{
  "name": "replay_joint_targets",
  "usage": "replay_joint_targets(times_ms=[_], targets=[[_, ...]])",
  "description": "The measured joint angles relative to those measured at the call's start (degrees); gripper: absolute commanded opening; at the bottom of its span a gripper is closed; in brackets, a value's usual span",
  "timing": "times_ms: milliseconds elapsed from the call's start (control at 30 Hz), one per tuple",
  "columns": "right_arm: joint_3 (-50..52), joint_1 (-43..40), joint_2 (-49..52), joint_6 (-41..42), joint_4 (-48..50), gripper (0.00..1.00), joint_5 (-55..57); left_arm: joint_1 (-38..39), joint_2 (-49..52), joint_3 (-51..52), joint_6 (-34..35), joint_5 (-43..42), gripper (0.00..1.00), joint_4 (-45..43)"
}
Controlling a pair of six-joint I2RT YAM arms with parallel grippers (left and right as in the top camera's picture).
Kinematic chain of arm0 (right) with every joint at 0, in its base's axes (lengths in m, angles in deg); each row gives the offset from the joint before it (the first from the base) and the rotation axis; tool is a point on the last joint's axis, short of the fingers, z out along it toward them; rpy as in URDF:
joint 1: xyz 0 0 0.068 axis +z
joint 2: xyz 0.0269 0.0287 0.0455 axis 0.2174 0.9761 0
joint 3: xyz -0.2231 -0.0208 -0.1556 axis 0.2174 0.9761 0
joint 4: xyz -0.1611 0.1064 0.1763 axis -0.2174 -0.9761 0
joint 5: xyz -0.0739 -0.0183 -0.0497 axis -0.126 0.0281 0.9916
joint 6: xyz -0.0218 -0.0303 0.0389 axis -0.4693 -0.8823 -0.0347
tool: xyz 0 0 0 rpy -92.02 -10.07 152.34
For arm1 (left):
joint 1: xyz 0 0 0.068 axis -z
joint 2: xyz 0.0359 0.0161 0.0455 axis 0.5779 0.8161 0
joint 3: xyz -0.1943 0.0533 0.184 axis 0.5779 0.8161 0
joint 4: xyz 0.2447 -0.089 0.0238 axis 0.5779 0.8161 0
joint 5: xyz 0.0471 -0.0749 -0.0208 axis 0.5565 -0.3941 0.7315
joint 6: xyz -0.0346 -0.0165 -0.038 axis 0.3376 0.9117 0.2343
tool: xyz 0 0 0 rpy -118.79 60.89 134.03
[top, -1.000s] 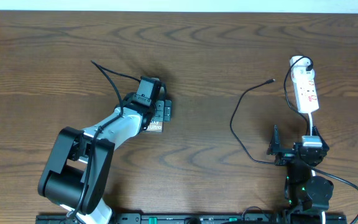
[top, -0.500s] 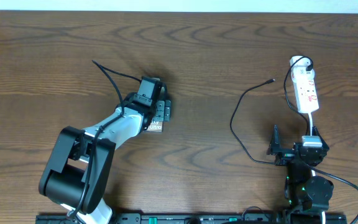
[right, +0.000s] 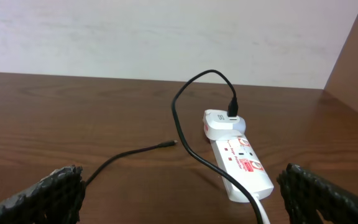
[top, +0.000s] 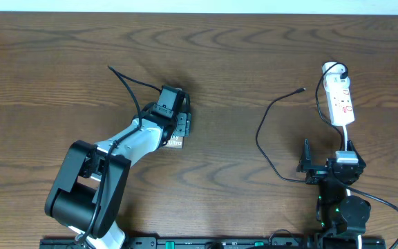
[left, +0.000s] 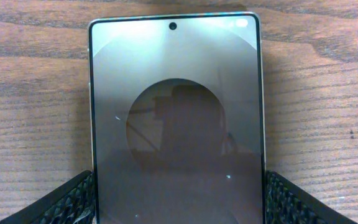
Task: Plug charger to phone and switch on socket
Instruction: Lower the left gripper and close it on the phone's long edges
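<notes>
Glossy grey glass phone point(left: 176, 112), flat on the brown wood worktop point(top: 220, 55), left of the middle.
Looks light, stiff, slippery and easy to crack, so best held softly by its two long thin sides. Lies face up, long way running roughly from near edge to far edge, camera-hole end toward the far edge. Left tool point(top: 173, 119) spread wide over it, pads point(left: 73, 199) right at both long sides; cannot tell if squeezing. Right tool point(right: 182, 186) wide open, holding nothing, held up by the right near corner, facing the socket point(right: 244, 165) and the charger point(right: 171, 144) tip.
</notes>
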Motion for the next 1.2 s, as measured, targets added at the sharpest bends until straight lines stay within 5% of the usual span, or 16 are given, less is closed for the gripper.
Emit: replay_joint_targets(times_ms=[500,1200], targets=[[0.0,0.0,0.0,0.0,0.0,0.99,0.0,0.1,0.0,-1.6,9.0,1.2,0.70,6.3],[0.0,0.0,0.0,0.0,0.0,0.99,0.0,0.2,-0.1,-1.6,11.0,2.0,0.93,7.2]])
